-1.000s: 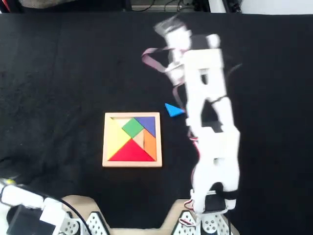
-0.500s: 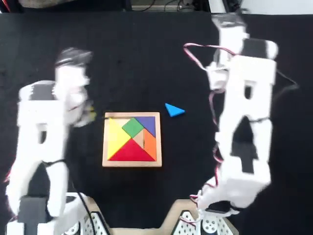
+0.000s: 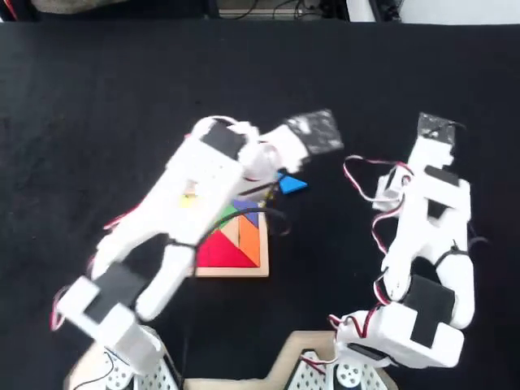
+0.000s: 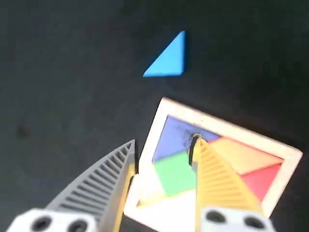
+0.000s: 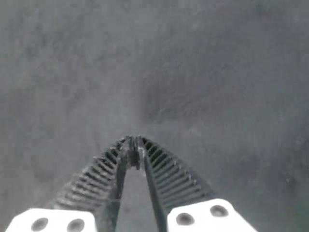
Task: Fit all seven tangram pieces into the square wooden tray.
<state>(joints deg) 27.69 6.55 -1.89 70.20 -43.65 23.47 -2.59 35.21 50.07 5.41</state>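
Tray: the square wooden tray [image 4: 231, 128] lay flat on the black counter [image 3: 97, 97]. In the high view the left arm stretched across most of it.
Pieces inside: a red triangle [image 3: 221, 250], an orange piece [image 3: 250, 236], a green square [image 4: 176, 176] and a dark blue piece [image 4: 174, 137] sat snug side by side in the tray.
Loose piece: a light blue triangle [image 3: 291, 184] lay on the counter outside the tray. It was near one corner but not touching it.
Left end effector [image 4: 164, 142]: it hung over the tray's corner, close to the light blue triangle. Its two fingers were partly open and held nothing. One finger was grey and the other was yellow-orange.
Right end effector [image 5: 131, 145]: it was off to the side over bare counter, well apart from the tray. Its fingertips were pressed together with nothing between them.
Right arm: it was folded up on its own side of the counter.
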